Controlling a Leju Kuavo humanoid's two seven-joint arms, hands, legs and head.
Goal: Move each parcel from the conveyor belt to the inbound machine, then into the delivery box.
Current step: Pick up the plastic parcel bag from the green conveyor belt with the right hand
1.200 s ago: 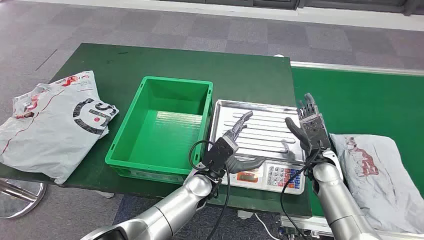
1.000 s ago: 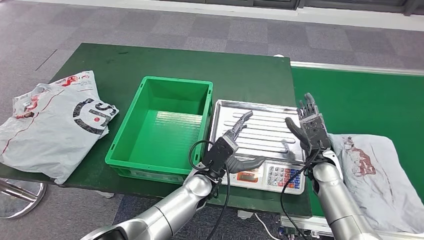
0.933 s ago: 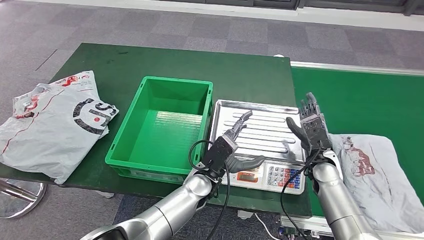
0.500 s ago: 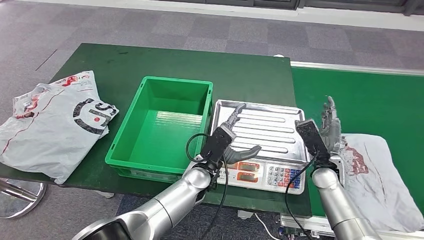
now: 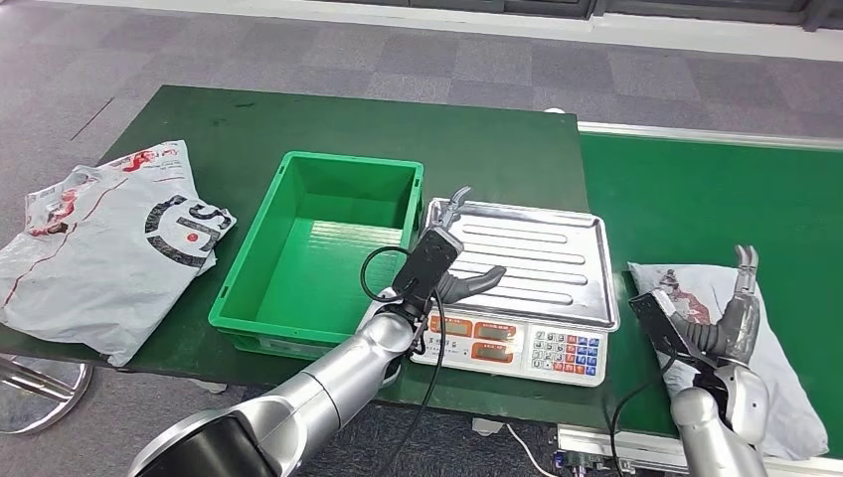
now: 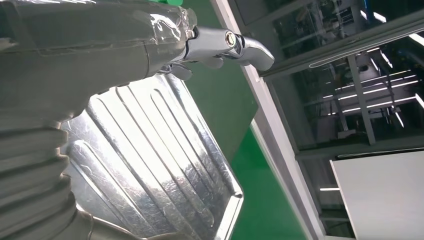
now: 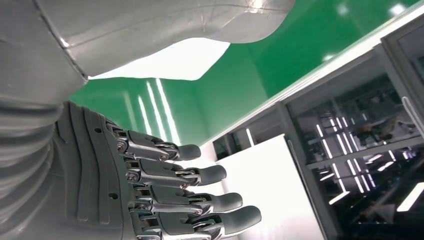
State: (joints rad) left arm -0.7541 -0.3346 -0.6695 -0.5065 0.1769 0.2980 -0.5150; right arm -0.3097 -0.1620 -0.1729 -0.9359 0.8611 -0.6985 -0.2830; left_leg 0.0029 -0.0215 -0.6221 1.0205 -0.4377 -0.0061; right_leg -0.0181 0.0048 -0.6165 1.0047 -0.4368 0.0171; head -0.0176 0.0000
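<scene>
both hands empty, fingers apart: left hand [image 5: 444, 260] above scale tray [image 5: 557, 260], right hand [image 5: 731, 316] over parcel [image 5: 785, 388]; green crate [image 5: 328, 258] beside.

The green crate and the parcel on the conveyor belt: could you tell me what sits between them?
In the head view, the scale with its steel tray lies between the green crate and the parcel; the left hand hovers over its near-left corner.

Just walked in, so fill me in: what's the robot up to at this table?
It is sorting parcels. Its right hand is open over a grey parcel on the green conveyor belt, not gripping it. Its left hand hovers open over the bare scale tray. The green box holds nothing, and another parcel lies left of it.
</scene>
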